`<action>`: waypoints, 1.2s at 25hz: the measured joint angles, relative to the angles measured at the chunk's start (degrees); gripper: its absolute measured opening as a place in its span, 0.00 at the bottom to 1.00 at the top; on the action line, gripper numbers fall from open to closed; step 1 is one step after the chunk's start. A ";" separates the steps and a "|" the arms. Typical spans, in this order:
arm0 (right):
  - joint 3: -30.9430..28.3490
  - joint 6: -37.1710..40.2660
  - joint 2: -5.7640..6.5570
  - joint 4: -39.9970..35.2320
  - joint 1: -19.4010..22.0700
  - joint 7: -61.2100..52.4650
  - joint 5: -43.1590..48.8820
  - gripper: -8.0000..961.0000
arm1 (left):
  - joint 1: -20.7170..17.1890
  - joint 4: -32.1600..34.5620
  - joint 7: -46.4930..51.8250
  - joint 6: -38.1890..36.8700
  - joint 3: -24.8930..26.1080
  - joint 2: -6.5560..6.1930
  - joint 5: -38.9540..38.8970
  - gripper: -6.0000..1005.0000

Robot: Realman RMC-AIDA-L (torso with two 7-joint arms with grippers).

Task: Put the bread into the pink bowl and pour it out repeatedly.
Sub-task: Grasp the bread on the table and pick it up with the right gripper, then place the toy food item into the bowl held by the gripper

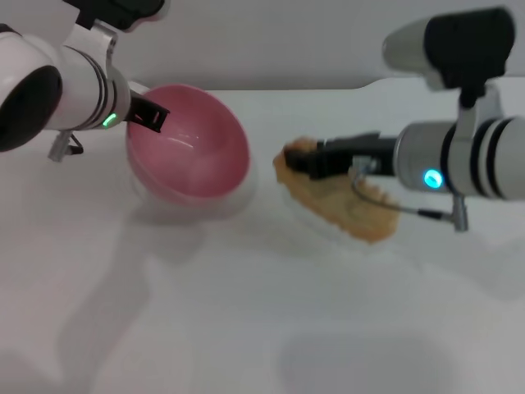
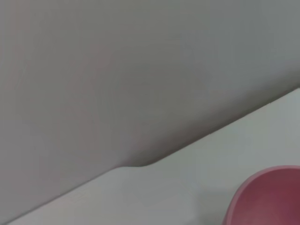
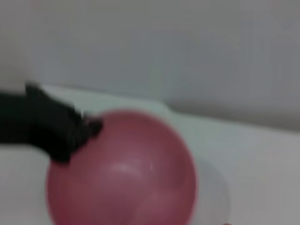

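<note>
The pink bowl [image 1: 193, 148] is left of centre in the head view, tilted so its empty inside faces forward and to the right. My left gripper [image 1: 152, 116] is shut on the bowl's far left rim. The bowl also shows in the left wrist view [image 2: 267, 197] and in the right wrist view [image 3: 122, 173], where the left gripper [image 3: 61, 131] pinches its rim. The bread [image 1: 353, 209] is to the right of the bowl, outside it, pale rough side showing. My right gripper [image 1: 299, 162] is closing on the bread's left end.
The white table [image 1: 246, 328] runs back to an edge [image 1: 287, 89] just behind the bowl, with a grey wall beyond it. Both arms reach in from the sides over the table.
</note>
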State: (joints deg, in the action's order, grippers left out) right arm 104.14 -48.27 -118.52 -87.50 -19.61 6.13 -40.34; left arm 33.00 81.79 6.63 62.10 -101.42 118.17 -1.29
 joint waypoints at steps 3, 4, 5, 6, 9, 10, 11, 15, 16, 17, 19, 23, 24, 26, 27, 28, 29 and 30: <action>-1.93 -0.37 -0.04 -2.88 -0.09 0.55 1.56 0.39 | -0.09 -0.06 -0.83 -0.21 0.00 -0.07 -2.39 0.06; -2.66 -0.42 -0.06 -3.68 -0.22 1.03 1.79 0.39 | -0.10 -0.06 -1.27 -0.26 -0.15 -0.06 -3.06 0.06; -3.35 -0.43 -0.09 -4.56 -0.37 1.60 1.87 0.38 | -0.10 -0.06 -1.52 -0.30 -0.33 -0.01 -3.57 0.06; -3.90 -0.43 -0.11 -5.35 -0.49 2.10 1.90 0.37 | -0.11 -0.06 -1.62 -0.36 -0.49 0.02 -4.09 0.06; -4.95 -0.03 -0.14 -7.72 -0.94 2.96 1.92 0.34 | -0.13 -0.06 -1.68 -1.48 -1.64 0.06 -6.88 0.06; -5.08 0.19 -0.14 -8.27 -1.17 3.08 1.93 0.34 | -0.13 -0.06 -1.69 -1.88 -1.93 0.06 -7.38 0.06; -5.12 0.39 -0.15 -8.59 -1.37 3.26 1.93 0.33 | -0.13 -0.04 -1.70 -2.33 -2.34 0.06 -8.05 0.06; -4.68 1.82 -0.29 -8.69 -1.83 3.92 1.93 0.31 | -0.11 0.15 -1.71 -4.69 -4.49 0.18 -10.89 0.06; -4.55 2.37 -0.30 -8.45 -1.88 4.01 1.84 0.30 | -0.06 0.16 -1.70 -5.19 -4.92 0.19 -11.44 0.06; -4.45 2.83 -0.30 -8.23 -1.88 4.07 1.74 0.29 | 0.06 0.16 -1.69 -5.86 -5.59 0.20 -12.02 0.06; -4.02 3.82 -0.34 -7.53 -1.81 4.23 1.45 0.28 | 0.19 0.24 -1.67 -6.38 -6.15 0.23 -12.53 0.06; -2.29 5.85 -0.40 -5.59 -1.51 4.28 1.28 0.25 | 0.43 0.46 -1.67 -7.32 -6.73 0.25 -13.73 0.06; -1.81 6.23 -0.40 -5.19 -1.51 4.29 1.25 0.24 | 0.44 0.48 -1.67 -7.39 -6.75 0.22 -13.81 0.06; -0.77 6.94 -0.40 -4.35 -1.64 4.37 1.26 0.23 | 0.45 0.52 -1.67 -7.43 -6.75 0.19 -13.87 0.06; -0.29 7.50 -0.39 -3.89 -1.71 4.45 1.36 0.22 | 0.45 0.57 -1.67 -7.43 -6.72 0.19 -13.90 0.06; 0.31 8.74 -0.37 -3.16 -1.69 4.72 1.50 0.22 | 0.41 0.69 -1.67 -7.44 -6.69 0.19 -13.93 0.06; 0.66 9.57 -0.38 -2.77 -1.60 4.97 1.55 0.23 | 0.35 0.92 -1.66 -7.47 -6.69 0.19 -14.01 0.06; 1.18 11.11 -0.40 -2.04 -1.41 5.40 1.60 0.23 | 0.34 1.03 -1.66 -7.50 -6.71 0.19 -14.03 0.06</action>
State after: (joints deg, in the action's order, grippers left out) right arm 105.32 -37.16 -118.91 -89.54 -21.02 11.53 -38.74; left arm 33.34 82.82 4.97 54.60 -108.13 118.36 -15.33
